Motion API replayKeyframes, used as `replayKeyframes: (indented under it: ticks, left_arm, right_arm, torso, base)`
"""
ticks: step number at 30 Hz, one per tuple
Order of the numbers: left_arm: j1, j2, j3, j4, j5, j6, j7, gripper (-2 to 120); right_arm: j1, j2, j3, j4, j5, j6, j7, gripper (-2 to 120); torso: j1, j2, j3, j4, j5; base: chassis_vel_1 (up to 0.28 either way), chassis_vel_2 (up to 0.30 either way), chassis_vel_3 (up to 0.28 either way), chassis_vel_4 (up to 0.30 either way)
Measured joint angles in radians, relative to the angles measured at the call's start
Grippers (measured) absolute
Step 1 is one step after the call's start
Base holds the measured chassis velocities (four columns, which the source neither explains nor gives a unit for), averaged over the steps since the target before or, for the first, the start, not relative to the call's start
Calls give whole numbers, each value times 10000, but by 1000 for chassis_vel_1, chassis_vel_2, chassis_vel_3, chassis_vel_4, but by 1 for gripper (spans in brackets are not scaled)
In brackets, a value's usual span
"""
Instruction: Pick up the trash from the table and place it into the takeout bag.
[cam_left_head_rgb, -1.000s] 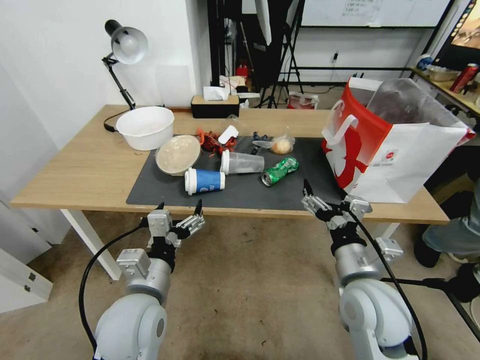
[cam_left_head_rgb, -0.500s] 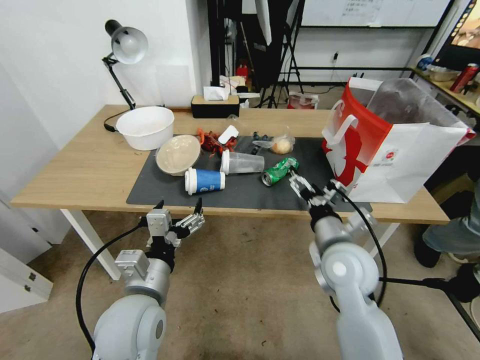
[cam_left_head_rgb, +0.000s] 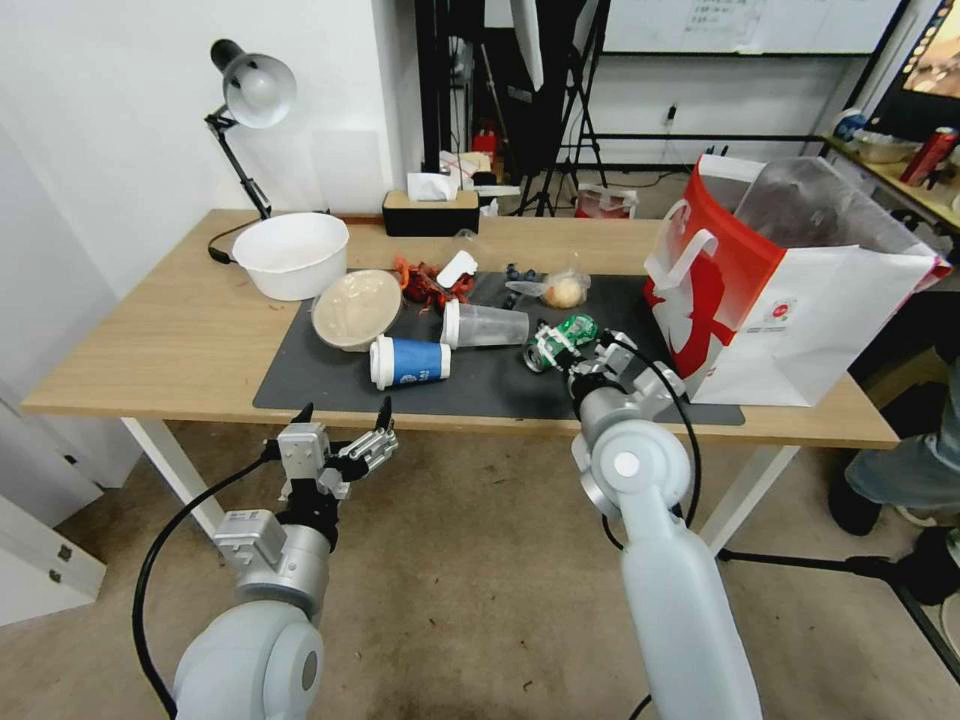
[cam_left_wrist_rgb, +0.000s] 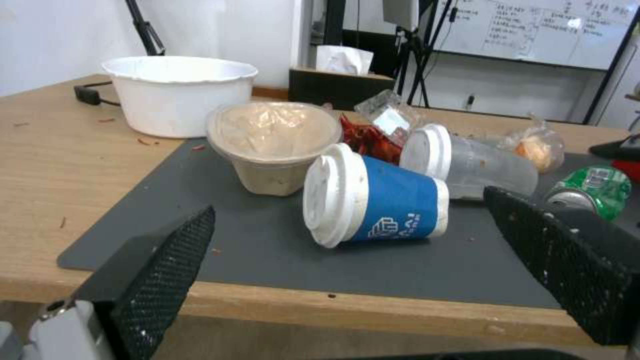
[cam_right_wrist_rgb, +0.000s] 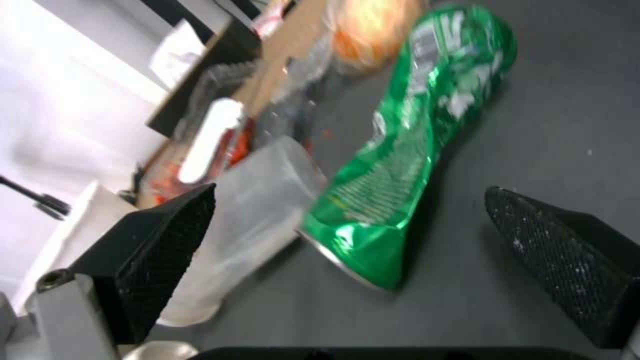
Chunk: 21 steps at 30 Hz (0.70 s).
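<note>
The crushed green can lies on the table's dark mat, and my right gripper hovers over it, open. In the right wrist view the can sits between the spread fingers without touching them. A blue paper cup, a clear cup, a beige bowl, red leftovers and a small bag of food lie to the left. The takeout bag stands open at the right. My left gripper waits open before the table, facing the blue cup.
A white bowl, a desk lamp and a tissue box stand along the back of the table. A person's legs are at the right edge, beside the bag.
My right arm has swung forward and left from the table's front edge onto the mat, bringing its open gripper over the green can. The left gripper rose slightly.
</note>
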Motion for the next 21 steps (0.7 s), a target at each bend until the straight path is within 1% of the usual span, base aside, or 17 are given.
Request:
replayKeyframes:
  ticks: [5,11,13,14,15,17,18,19,20,21]
  left_arm:
    - [35,-1,-1,0,28,-63,-4,100]
    - [39,-3,0,23,39,-96,-6,100]
    - [40,-4,3,54,45,-142,-7,100]
    - [40,-4,3,54,45,-142,-7,100]
    - [40,-4,4,60,47,-154,-7,100]
    - [42,-4,8,74,51,-180,-8,100]
    - [42,-4,8,74,51,-180,-8,100]
    - [42,-4,9,82,52,-203,-9,100]
    - [42,-4,9,82,52,-203,-9,100]
    - [44,-4,9,98,53,-238,-10,100]
  right_arm:
    - [348,84,-3,-620,62,-34,203,100]
    - [493,131,68,-872,192,28,242,99]
    - [594,173,122,-1001,309,58,284,91]
    - [594,173,122,-1001,309,58,284,91]
    - [609,183,129,-1021,327,61,288,88]
    - [633,212,137,-1068,385,63,293,76]
    - [633,212,137,-1068,385,63,293,76]
    - [633,213,137,-1081,417,63,299,69]
    - [633,213,137,-1081,417,63,299,69]
    - [624,214,136,-1084,455,59,318,63]
  torso:
    - [0,0,0,0,0]
    - [-1,0,0,0,0]
    - [0,0,0,-1,-1]
    - [0,0,0,-1,-1]
    - [0,0,0,-1,-1]
    - [0,0,0,0,0]
    - [0,0,0,0,0]
    - [0,0,0,0,0]
    - [0,0,0,0,0]
    - [0,0,0,0,0]
  base:
    - [0,0,0,0]
    - [0,0,0,0]
    - [0,0,0,0]
    - [0,0,0,0]
    - [0,0,0,0]
    - [0,0,0,0]
    - [0,0,0,0]
    - [0,0,0,0]
    - [0,0,0,0]
    - [0,0,0,0]
